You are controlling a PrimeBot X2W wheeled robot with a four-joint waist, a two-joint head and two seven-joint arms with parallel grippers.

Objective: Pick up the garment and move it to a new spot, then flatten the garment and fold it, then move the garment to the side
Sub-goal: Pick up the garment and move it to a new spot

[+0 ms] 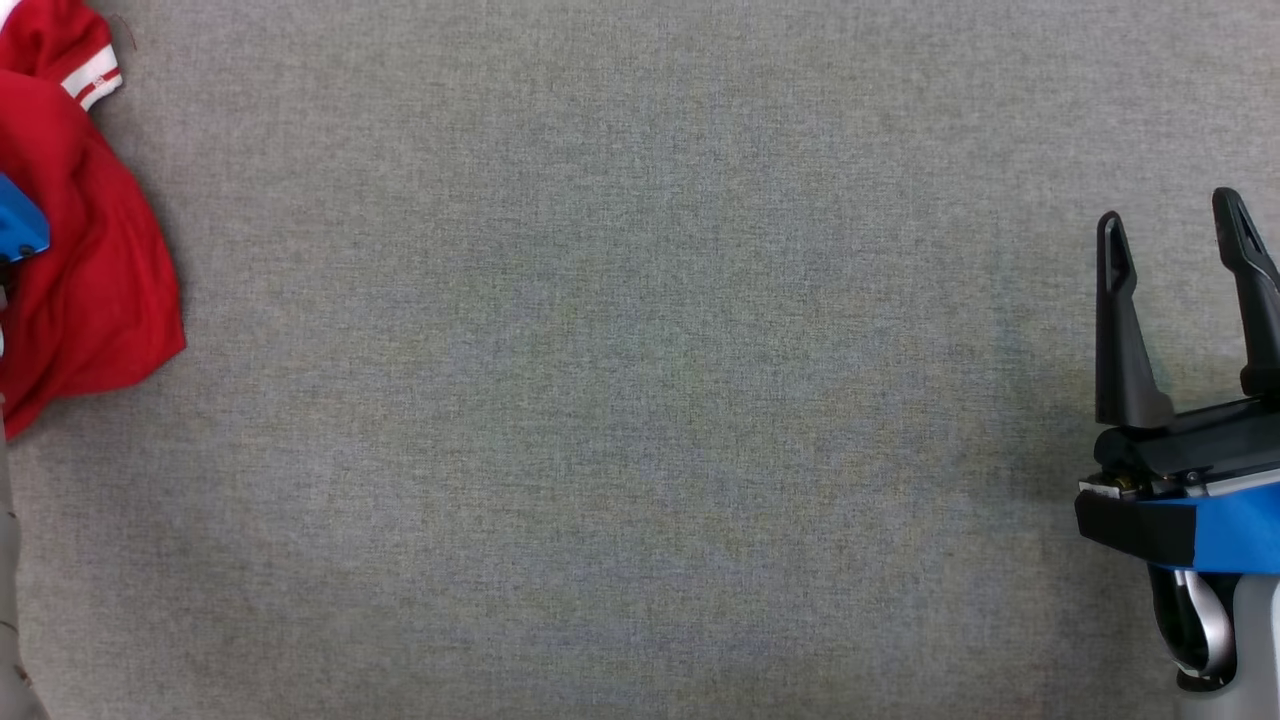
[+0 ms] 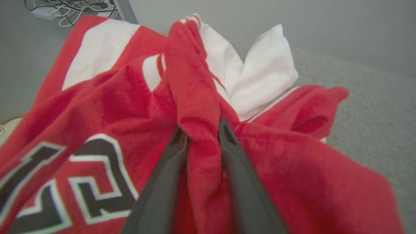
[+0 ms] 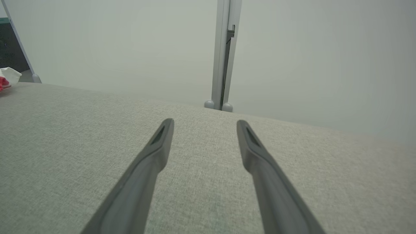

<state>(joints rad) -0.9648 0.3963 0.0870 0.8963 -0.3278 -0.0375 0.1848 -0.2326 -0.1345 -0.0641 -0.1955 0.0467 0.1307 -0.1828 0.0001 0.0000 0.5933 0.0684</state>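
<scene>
The garment [image 1: 90, 260] is a red jersey with white stripes on the sleeve, crumpled at the far left edge of the grey table in the head view. In the left wrist view the garment [image 2: 113, 107] shows white panels and black-and-white lettering. My left gripper [image 2: 202, 128] has its two dark fingers closing on a raised fold of the red cloth. My right gripper [image 1: 1170, 215] stands open at the far right, above bare table, far from the garment. The right wrist view shows the right gripper [image 3: 204, 123] with nothing between its fingers, and a scrap of the garment [image 3: 4, 81] at the far left.
The grey fabric-covered table [image 1: 640, 400] spreads wide between the two grippers. Its far edge meets a pale wall with an upright metal post [image 3: 224, 55]. Cables and a power strip [image 2: 65, 9] lie on the floor beyond the garment.
</scene>
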